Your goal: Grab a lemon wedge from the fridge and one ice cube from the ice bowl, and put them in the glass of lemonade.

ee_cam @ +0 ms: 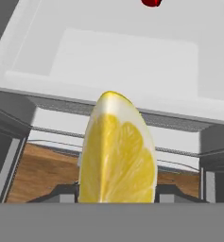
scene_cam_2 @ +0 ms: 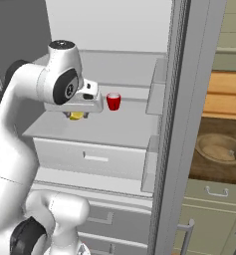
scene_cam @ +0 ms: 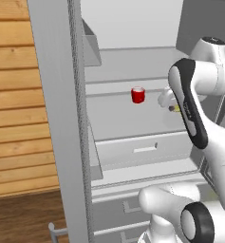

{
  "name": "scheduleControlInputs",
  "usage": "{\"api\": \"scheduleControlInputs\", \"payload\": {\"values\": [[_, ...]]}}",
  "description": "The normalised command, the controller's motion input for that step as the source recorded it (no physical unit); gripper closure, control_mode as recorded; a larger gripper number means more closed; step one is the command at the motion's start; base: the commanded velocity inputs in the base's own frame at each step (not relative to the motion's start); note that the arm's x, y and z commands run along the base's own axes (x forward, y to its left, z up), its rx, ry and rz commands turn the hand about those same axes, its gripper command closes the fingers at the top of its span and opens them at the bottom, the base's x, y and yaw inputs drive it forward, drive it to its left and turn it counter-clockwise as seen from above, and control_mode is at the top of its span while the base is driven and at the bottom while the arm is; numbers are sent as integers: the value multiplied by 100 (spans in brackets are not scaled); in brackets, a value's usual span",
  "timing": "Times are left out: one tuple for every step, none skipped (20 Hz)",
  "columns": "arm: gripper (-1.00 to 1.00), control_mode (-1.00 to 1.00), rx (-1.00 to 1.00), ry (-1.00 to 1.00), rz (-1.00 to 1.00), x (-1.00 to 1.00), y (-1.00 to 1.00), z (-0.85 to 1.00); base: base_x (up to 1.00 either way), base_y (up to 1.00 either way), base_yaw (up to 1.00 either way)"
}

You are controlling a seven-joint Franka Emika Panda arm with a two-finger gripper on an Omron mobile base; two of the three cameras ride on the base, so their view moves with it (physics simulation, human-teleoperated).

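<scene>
The lemon wedge [ee_cam: 117, 151] stands upright between the gripper [ee_cam: 117, 194], whose two dark fingertips [ee_cam: 66, 193] press against it from either side, so the gripper is pinching the wedge. In the hand view its lower part is hidden by the grey band of the hand. In the right base view the wedge [scene_cam_2: 76, 115] peeks out as a small yellow patch under the hand, above the white shelf [scene_cam_2: 104, 130] inside the open fridge [scene_cam_2: 189, 99]; most of it is hidden by the hand. In the left base view the arm's dark-trimmed forearm covers nearly all of the wedge [scene_cam: 173, 108], leaving a sliver at the forearm's 9 o'clock edge.

A small red cup [scene_cam_2: 113, 101] stands farther back on the white shelf, at about 2 o'clock from the wedge in the right base view and near the hand but apart from it. A white drawer [scene_cam_2: 89, 157] sits below the shelf at 6 o'clock.

Past the fridge door's edge, at 3 o'clock, the ice bowl [scene_cam_2: 220, 148] rests on a dark wooden counter [scene_cam_2: 209, 172], its left side cut off by the door; its contents are too faint to make out
</scene>
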Motion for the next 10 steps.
{"api": "scheduleControlInputs", "payload": {"values": [[100, -100, 0, 21, 1, -70, 21, -99, 0, 0, 0], [100, -100, 0, 21, 0, -65, 19, -100, 0, 0, 0], [100, -100, 0, 21, 0, -63, 9, -100, 0, 0, 0], [100, -100, 0, 22, 0, -61, 0, -100, 0, 0, 0], [100, -100, 0, 20, 0, -64, 0, -100, 0, 0, 0], [100, -100, 0, 18, 0, -63, 0, -91, 0, 0, 0], [100, -100, 0, 16, 0, -56, 0, -69, 0, 0, 0], [100, -100, 0, 11, 0, -54, 0, -56, 0, 0, 0], [100, -100, 0, 5, 0, -57, 0, -61, 0, 0, 0], [100, -100, 0, 7, 0, -49, 0, -71, 0, 0, 0]]}}
